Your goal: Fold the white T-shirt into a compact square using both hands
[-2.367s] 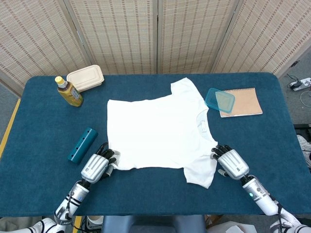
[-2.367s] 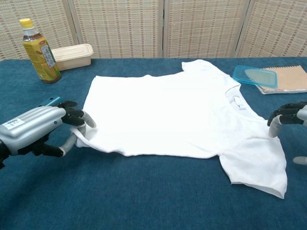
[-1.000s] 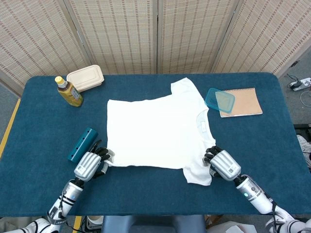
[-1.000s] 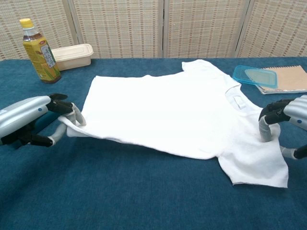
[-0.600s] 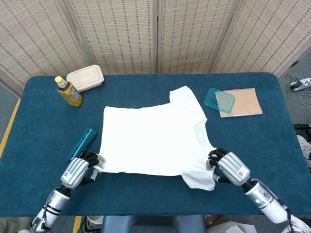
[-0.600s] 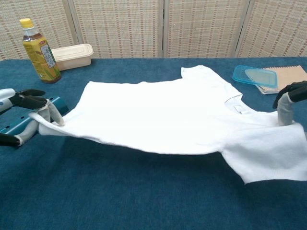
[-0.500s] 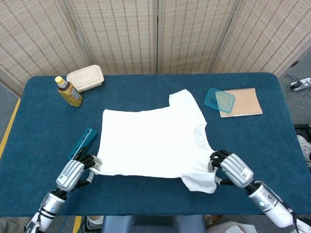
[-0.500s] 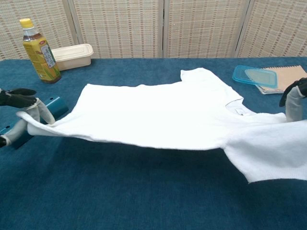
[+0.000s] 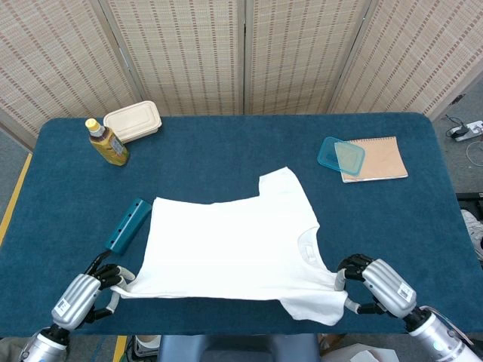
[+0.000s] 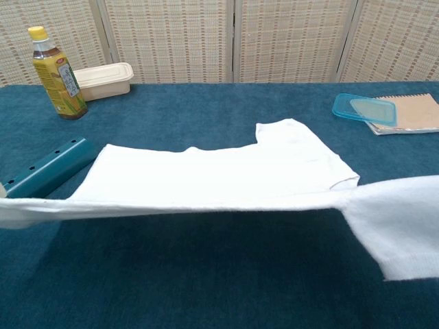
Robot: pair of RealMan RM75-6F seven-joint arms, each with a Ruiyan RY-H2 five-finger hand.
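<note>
The white T-shirt is stretched between my two hands, its near edge lifted off the blue table and its far edge lying on it. My left hand pinches the near hem corner at the lower left of the head view. My right hand pinches the near shoulder, and a sleeve hangs beside it. In the chest view the T-shirt spans the whole width as a taut sheet, and neither hand shows there.
A teal tube lies just left of the shirt. A tea bottle and a beige lunchbox stand at the back left. A blue lid rests on a brown notebook at the back right.
Both hands have pulled back toward the table's near edge and risen, dragging the shirt nearer. Its near edge has lifted higher. The hands have left the chest view.
</note>
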